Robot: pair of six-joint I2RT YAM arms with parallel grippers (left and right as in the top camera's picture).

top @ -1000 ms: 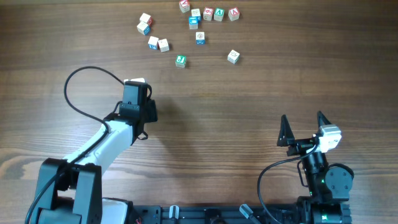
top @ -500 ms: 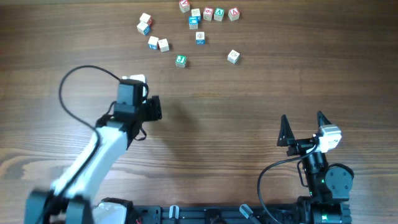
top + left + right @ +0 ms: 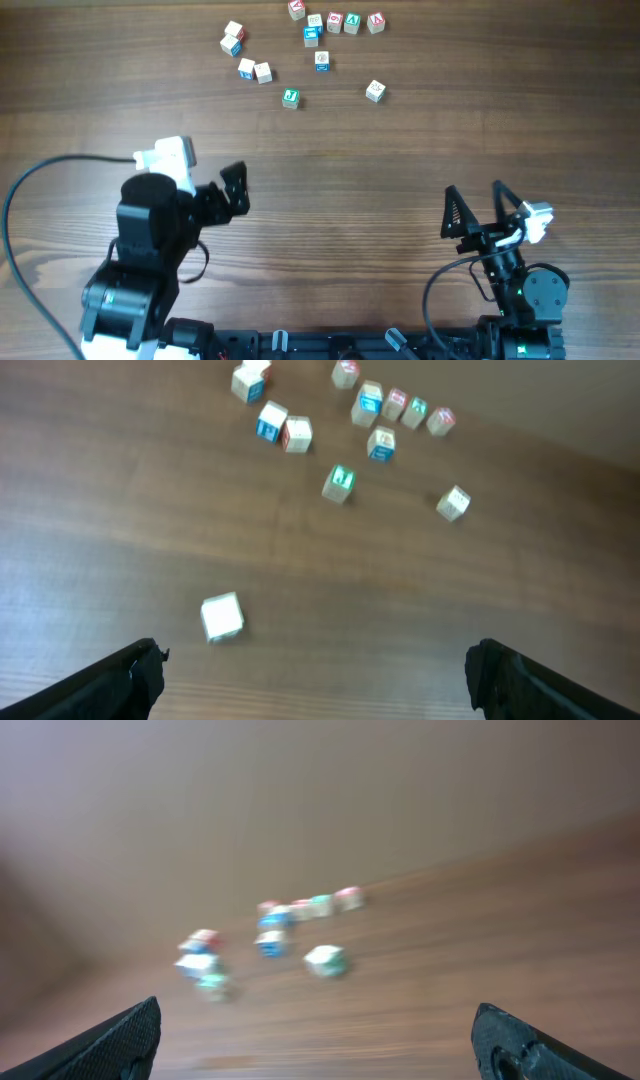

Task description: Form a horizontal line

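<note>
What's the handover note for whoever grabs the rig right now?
Left gripper: open, empty, near left of the table.
Right gripper: open, empty, near right.
Cubes: short row at the far edge.
Loose cubes scattered left of it and nearer the arms; one lone pale cube lies nearer the left gripper.
Done: one lone cube set down by the left gripper.
Left: probably bring the loose cubes into line with it.

Overhead: your light falls even and diffuse; table (image 3: 400,150) grain crisp, shadows faint and soft-edged beside the left arm (image 3: 150,235).
Left wrist: you get mild softness throughout; cubes (image 3: 340,483) overbright, letters illegible, lower corners dark.
Right wrist: you get heavy blur; cubes smeared to coloured blots, wood washed pale toward the top, lower corners black.
</note>
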